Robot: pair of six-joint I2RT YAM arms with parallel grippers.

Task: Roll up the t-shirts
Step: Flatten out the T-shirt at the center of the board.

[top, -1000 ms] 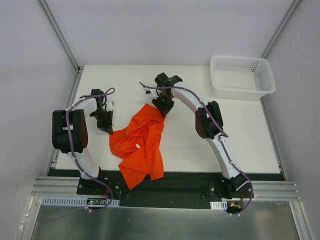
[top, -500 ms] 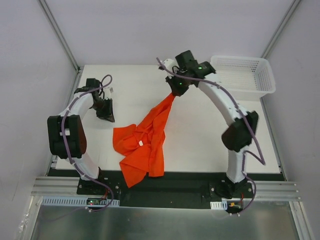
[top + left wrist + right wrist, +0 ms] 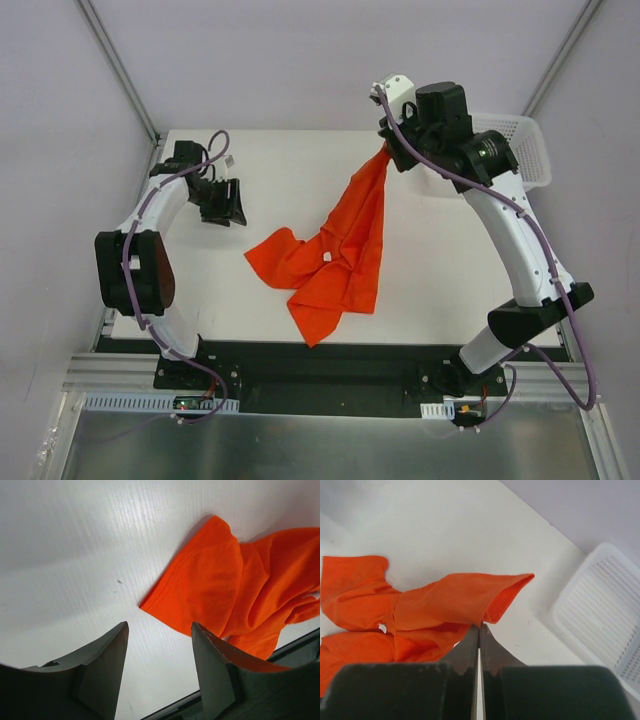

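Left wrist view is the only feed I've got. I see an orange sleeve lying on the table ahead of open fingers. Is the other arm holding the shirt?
Observer: Yes. The right gripper is shut on a bit of the t-shirt, up above the far side of the table.
Operator: Is the whole shirt off the table?
Observer: No. Only the pinched end is lifted. The rest drapes down and lies crumpled on the surface.
Operator: Anything near that arm?
Observer: A white mesh basket sits at the far right corner, apart from the shirt.
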